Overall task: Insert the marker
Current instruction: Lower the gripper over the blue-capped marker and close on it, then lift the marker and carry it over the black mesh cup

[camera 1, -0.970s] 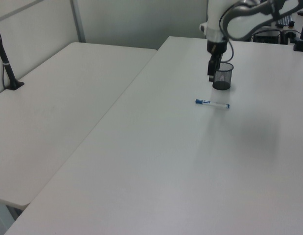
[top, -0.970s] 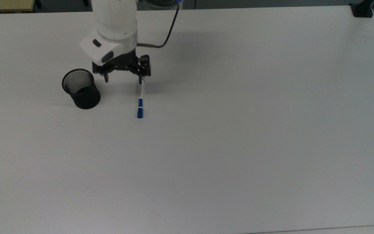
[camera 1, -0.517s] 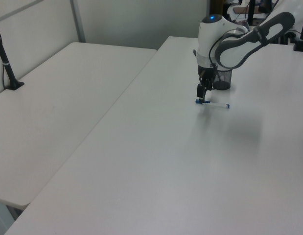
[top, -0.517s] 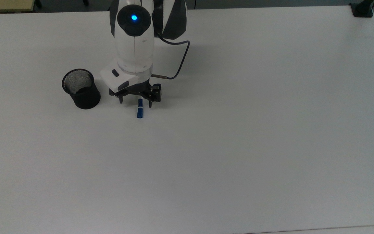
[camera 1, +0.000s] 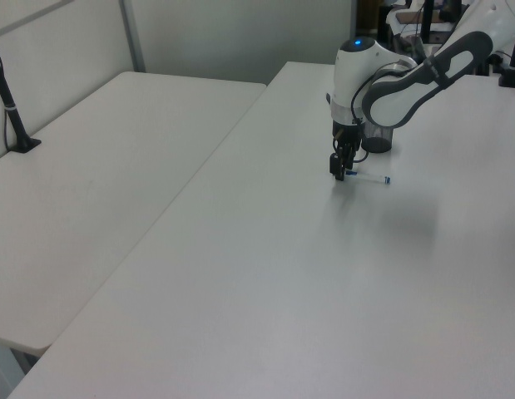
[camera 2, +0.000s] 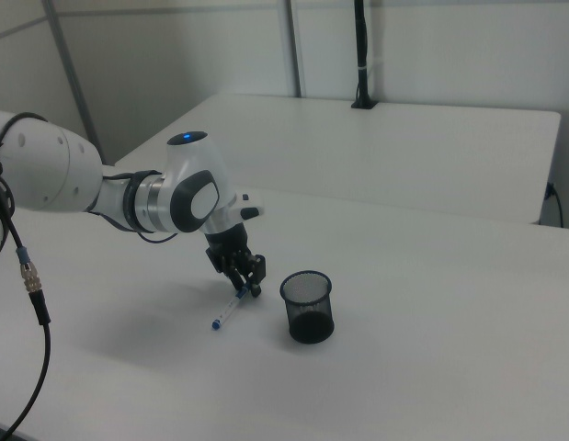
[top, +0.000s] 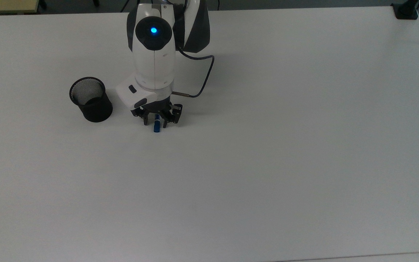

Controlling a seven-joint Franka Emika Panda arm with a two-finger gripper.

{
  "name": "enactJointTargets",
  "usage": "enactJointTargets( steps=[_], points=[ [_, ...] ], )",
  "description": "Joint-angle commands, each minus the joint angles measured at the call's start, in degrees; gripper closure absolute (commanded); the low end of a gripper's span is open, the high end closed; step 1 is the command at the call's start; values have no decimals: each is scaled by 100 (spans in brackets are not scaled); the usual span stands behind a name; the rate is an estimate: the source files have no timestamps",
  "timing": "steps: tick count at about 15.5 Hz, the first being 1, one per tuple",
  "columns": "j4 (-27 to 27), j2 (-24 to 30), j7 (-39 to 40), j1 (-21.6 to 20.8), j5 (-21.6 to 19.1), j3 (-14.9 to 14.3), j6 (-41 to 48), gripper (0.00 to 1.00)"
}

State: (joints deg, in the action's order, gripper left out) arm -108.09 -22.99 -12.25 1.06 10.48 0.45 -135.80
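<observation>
marker (top: 156, 126) flat on table (top: 267, 145) | gripper (top: 155, 122) low over its blue end, fingers spread either side, not pinching | mesh cup (top: 91, 99) upright near, top view's left

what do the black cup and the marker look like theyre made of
The black cup looks like metal wire mesh with a matte black finish: light shows through its wall as a fine grid in the top view. The marker appears to be smooth plastic, with a white barrel and blue ends; the exact plastic cannot be told.
</observation>
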Motion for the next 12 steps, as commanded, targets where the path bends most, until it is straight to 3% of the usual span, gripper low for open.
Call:
enactJointTargets(
  steps=[1, 6, 12],
  points=[
    [8, 75, -338, 0, 16, -1, -105, 100],
    [-10, 794, -444, 61, 7, -1, -26, 100],
    [-28, 1858, -331, 527, 7, -1, -113, 100]
  ],
)
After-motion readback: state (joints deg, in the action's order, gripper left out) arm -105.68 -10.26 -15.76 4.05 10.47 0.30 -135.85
